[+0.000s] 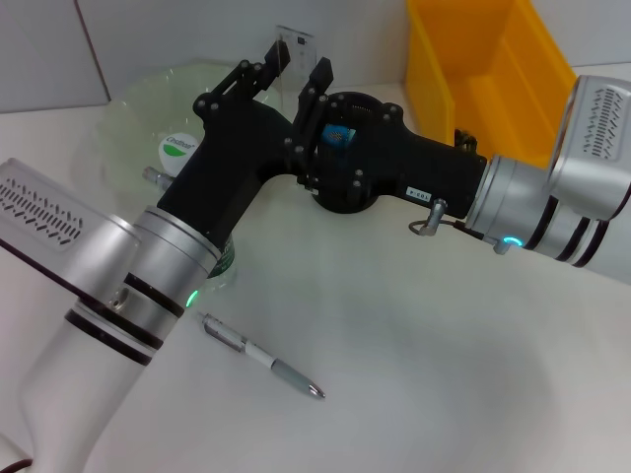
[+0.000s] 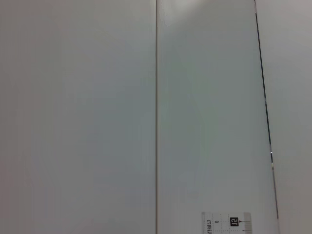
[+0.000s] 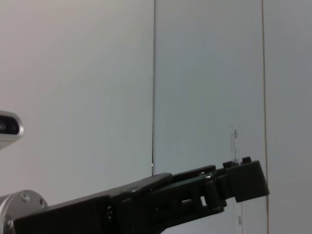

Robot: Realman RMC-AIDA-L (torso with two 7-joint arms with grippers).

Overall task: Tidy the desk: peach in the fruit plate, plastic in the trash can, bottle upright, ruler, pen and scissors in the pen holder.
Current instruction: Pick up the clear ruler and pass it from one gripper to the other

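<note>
Two arms cross over your desk [image 1: 424, 374], both reaching toward the fruit plate [image 1: 148, 108] at the far side. Your left gripper [image 1: 264, 67] is raised beyond the plate's near rim, clenched on the clear ruler [image 1: 294, 47], which stands upright between its fingers. The right wrist view shows that same gripper with the ruler [image 3: 236, 146] rising from it; the left wrist view catches only the ruler's printed end [image 2: 226, 222]. Your right gripper [image 1: 317, 84] sits just beside the left one, and its jaws stand open. The pen [image 1: 264, 357] lies flat on the desk, well apart from the plate, nearer you. A yellow bin [image 1: 483, 69] stands beside the plate, past the right arm.
</note>
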